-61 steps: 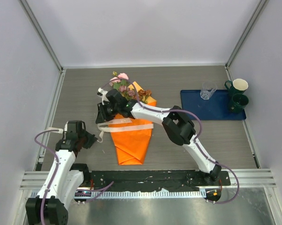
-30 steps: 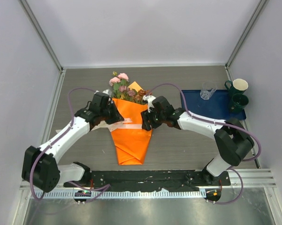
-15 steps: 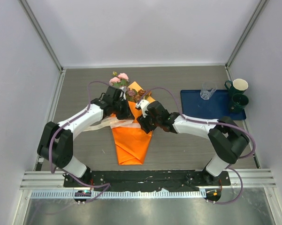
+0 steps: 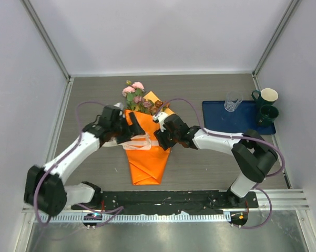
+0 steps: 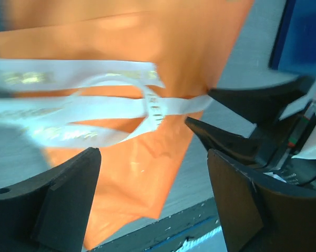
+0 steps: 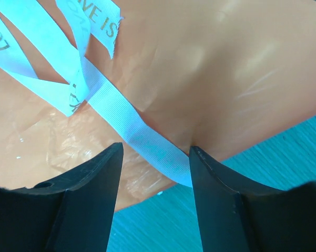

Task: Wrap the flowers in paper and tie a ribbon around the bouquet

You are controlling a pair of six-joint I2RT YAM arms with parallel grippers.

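A gray table [image 4: 94, 94] stands inside plain white walls. The bouquet [image 4: 147, 168] lies in the middle of the top view, with its pointy end toward the bottom of the frame. The orange paper [image 6: 226, 68] is folded into a cone. The flowers [image 4: 135, 92] poke out at the upper end, pink and brown with green leaves. The wrapping part looks done to me.

The ribbon [image 4: 138, 142] runs across the middle of the cone. In the left wrist view its strands cross in a loose loop, not a tight knot, so I think the tying is only half done.

The left end effector [image 5: 153, 157] is at the left side of the cone. Its fingers are wide apart and hold nothing. The right end effector [image 6: 155, 149] is at the right side, about half open. One ribbon strand runs down between its fingers, maybe so it can be pulled. It does not look pinched.

Far off at the right of the top view, a blue tray [image 4: 215, 123] holds a glass [image 4: 232, 101] and two mugs [image 4: 268, 95].
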